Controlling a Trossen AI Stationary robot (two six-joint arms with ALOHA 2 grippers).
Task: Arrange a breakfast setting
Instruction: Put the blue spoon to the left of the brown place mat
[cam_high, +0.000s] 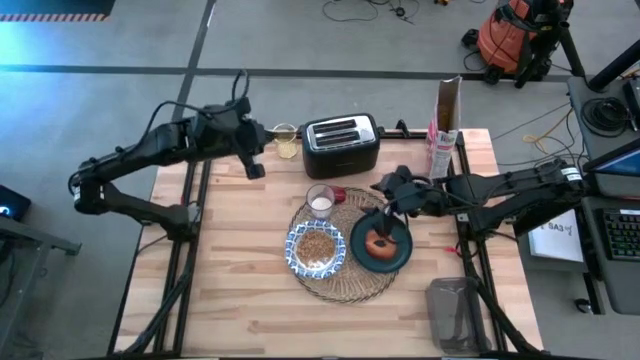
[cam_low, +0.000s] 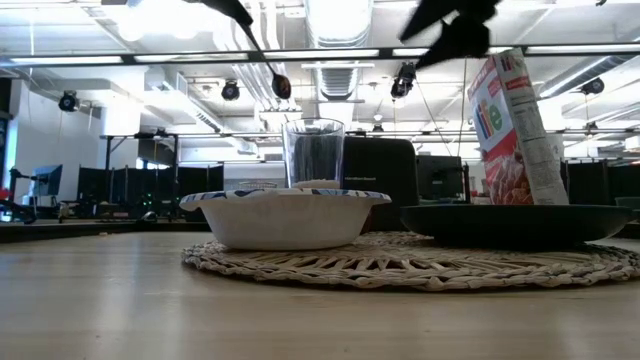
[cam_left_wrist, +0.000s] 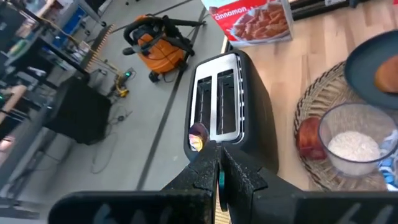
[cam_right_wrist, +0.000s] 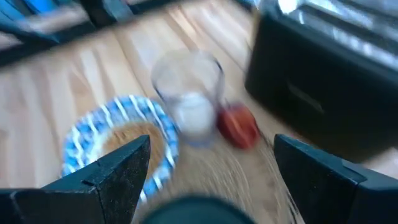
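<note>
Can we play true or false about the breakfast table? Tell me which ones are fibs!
1. The pastry sits on the dark teal plate. True.
2. The patterned bowl is empty. False: it holds brown cereal.
3. The right end effector is open above the plate. True.
4. The glass stands off the placemat. False: it stands on the mat's edge.
5. The left end effector is holding the toaster. False: it is shut, beside it.

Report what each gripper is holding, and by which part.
Only a spoon is held. The right gripper hangs open above the plate and pastry; the left gripper is shut on the spoon's handle, beside the toaster.
</note>
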